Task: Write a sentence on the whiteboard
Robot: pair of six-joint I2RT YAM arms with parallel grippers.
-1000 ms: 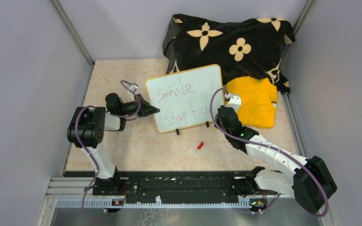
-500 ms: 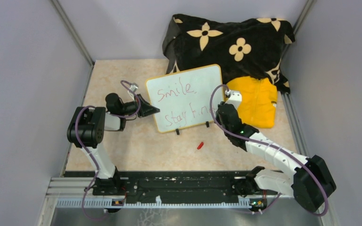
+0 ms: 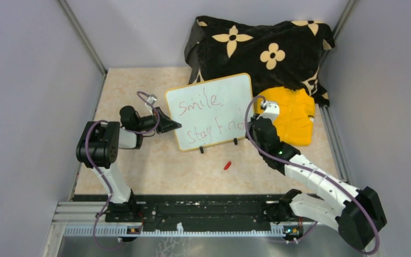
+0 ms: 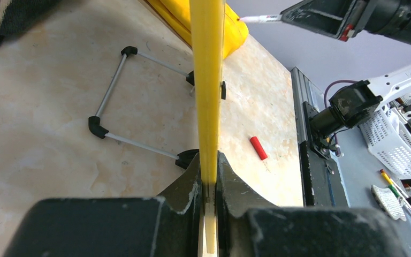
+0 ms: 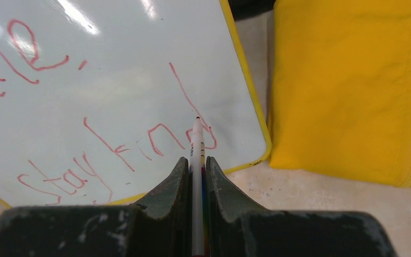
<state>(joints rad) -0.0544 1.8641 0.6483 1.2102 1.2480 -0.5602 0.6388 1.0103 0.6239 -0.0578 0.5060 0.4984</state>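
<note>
Right pincer (image 5: 195, 163) clamped narrow on a slim red-and-white marker pen (image 5: 196, 140). Pen tip is at the last letter of the lower line; contact unclear. Left pincer (image 4: 207, 170) pinches the left edge of the small glossy white whiteboard with tan-yellow frame (image 3: 230, 96). Board stands on black feet mid-tabletop. Thin red handwritten sentence (image 3: 214, 130) reads "smile" over "stay kind". Small red cap (image 3: 227, 165) lies on the beige marbled tabletop (image 3: 139, 160) in front of the board, apart from it. Folded yellow cloth (image 3: 291, 120) just right of the board. Black blanket with cream flowers (image 3: 262, 48) behind both.
</note>
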